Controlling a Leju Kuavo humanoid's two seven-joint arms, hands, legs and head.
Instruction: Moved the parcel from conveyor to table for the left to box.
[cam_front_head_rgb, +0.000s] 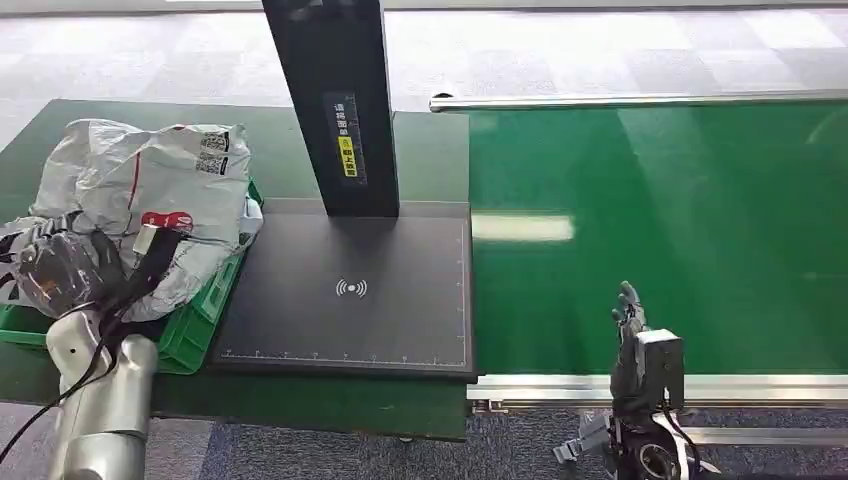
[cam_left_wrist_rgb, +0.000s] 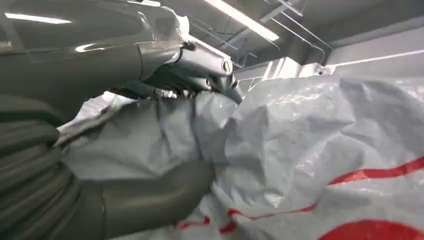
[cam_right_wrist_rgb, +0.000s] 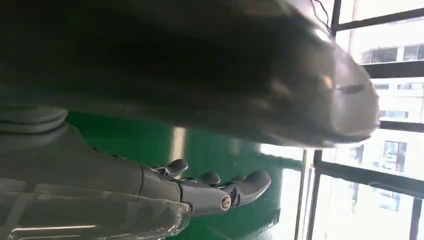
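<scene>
While the left robot hand (cam_front_head_rgb: 62, 272) rests open on the grey parcel (cam_front_head_rgb: 150, 190) over the green crate (cam_front_head_rgb: 205, 315), loose plastic could slip free; the right robot hand (cam_front_head_rgb: 630, 325) hangs open, empty.

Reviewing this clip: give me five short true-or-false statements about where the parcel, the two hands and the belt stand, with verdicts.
1. The grey plastic mailer parcel with red markings lies in the green plastic crate. True.
2. The left hand is on the parcel. True; the left wrist view shows its fingers against the plastic.
3. The right hand holds a parcel. False; it holds nothing, fingers extended.
4. A parcel lies on the green conveyor belt. False; the visible belt carries none.
5. The parcel sits on the dark scanner pad. False; it lies beside the pad, in the crate.
</scene>
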